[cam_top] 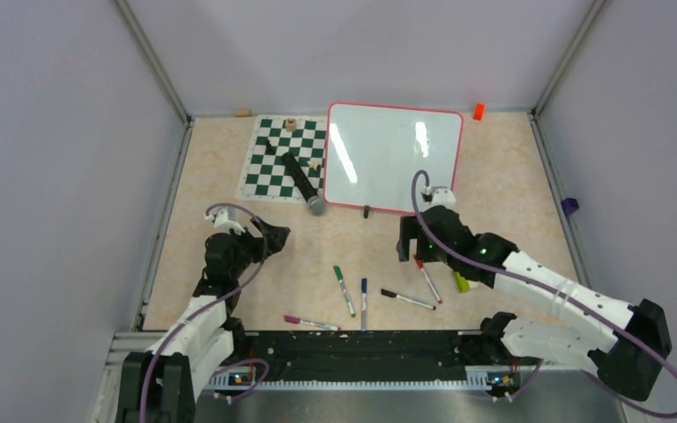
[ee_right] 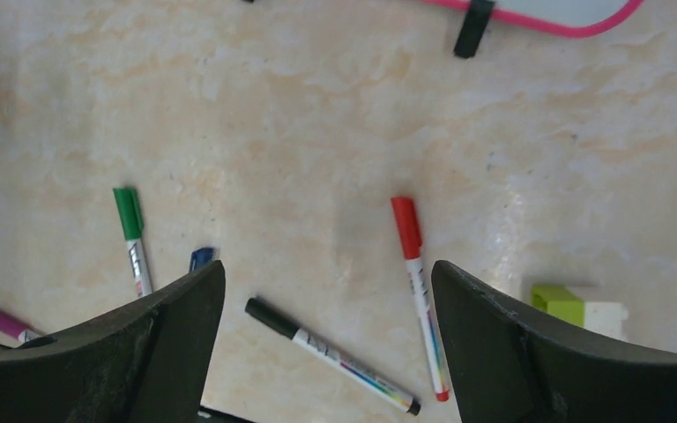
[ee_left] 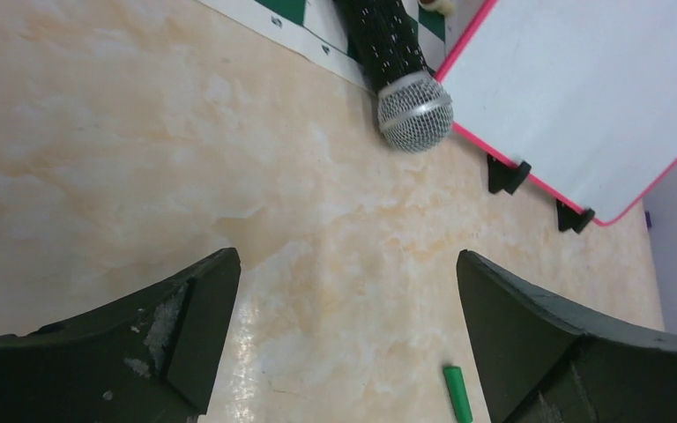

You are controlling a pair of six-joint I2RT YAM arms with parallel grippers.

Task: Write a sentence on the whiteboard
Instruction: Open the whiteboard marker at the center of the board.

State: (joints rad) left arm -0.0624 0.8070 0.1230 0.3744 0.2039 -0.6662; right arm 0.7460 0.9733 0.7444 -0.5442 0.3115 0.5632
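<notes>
Whiteboard (cam_top: 395, 157), seemingly blank, just beyond right tool (cam_top: 411, 254), apart.

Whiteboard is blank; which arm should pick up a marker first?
Right. Its open end effector hangs right over the red-capped white marker; the left end effector, also open, sits off to the side by the black mesh-headed microphone.
</notes>
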